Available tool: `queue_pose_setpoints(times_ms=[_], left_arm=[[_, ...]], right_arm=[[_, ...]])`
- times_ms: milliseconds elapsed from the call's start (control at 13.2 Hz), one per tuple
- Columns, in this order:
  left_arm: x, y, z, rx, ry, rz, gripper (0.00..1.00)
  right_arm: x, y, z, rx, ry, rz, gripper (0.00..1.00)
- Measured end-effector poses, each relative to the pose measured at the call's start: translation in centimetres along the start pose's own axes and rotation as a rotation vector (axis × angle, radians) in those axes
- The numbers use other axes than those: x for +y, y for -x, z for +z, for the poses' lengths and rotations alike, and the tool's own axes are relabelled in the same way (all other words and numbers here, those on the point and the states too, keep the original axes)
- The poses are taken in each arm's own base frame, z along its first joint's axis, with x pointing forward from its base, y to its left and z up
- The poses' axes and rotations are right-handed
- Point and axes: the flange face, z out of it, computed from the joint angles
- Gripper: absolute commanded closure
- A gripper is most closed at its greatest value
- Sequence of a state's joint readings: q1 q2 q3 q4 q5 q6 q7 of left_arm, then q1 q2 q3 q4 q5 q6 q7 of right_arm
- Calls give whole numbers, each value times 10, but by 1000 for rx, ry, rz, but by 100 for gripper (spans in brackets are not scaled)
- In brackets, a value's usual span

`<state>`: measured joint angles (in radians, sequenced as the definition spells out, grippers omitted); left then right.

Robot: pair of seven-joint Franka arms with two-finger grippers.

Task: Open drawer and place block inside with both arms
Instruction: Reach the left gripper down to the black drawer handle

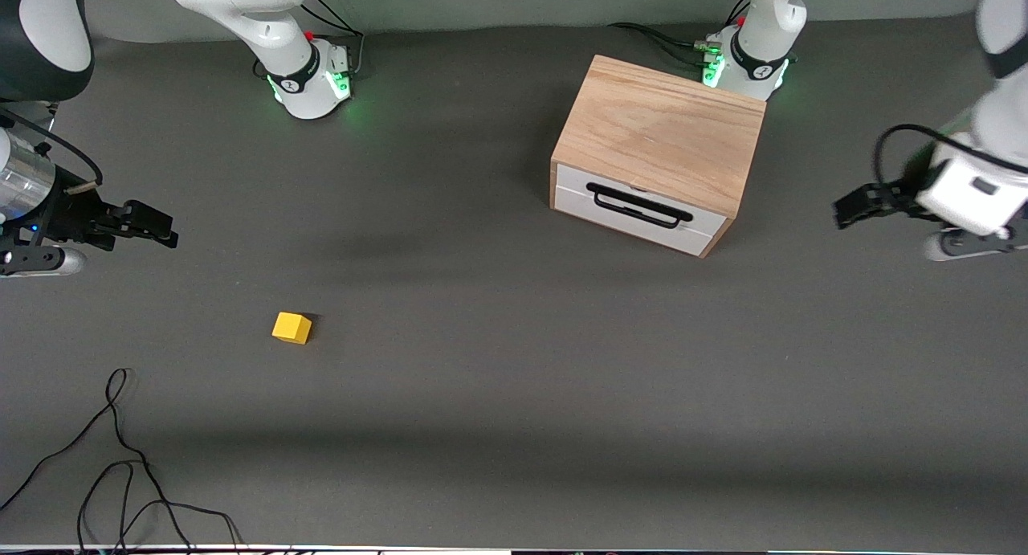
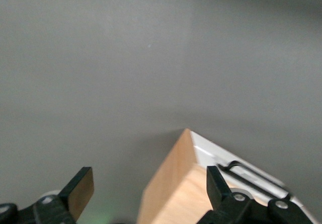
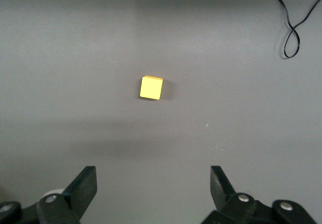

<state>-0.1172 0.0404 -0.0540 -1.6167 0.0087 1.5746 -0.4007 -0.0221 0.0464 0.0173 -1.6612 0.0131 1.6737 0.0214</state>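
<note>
Nothing is done yet: drawer shut, block untouched, both steps left.

Nearest the front camera, loose black cables [image 1: 120, 467] lie on the table [image 1: 514, 426] toward my right arm's end. Next, one yellow block [image 1: 291, 328] sits alone on bare table, well apart from the cabinet.

My right gripper [image 1: 148, 224] hangs over the table at its own end, fingers [image 3: 83, 188] spread wide, empty. My left gripper [image 1: 853, 204] hangs beside the cabinet, also wide and empty.

Farthest: one oak cabinet [image 1: 658, 133], one drawer [image 1: 634, 210] closed flush, one bar handle [image 1: 638, 205].

Count: two arms, two grippers, one block, one drawer.
</note>
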Motion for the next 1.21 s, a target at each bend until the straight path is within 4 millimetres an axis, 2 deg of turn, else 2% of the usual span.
queue_pose_setpoints(times_ms=[227,530,984,1211], left_arm=[[72,32,9,-9,-13,-142,0],[136,60,36,-69,-17,-379,0],[214,98,70,-62,-40,-728,0],[229,101,93,-71,-79,-839,0]], right_arm=[[-1,-5,3,6,12,21,0],[-3,-6,4,2,19,16,0],[-10,-6,10,-22,20,10,0],[-12,-6,10,-28,21,10,0]])
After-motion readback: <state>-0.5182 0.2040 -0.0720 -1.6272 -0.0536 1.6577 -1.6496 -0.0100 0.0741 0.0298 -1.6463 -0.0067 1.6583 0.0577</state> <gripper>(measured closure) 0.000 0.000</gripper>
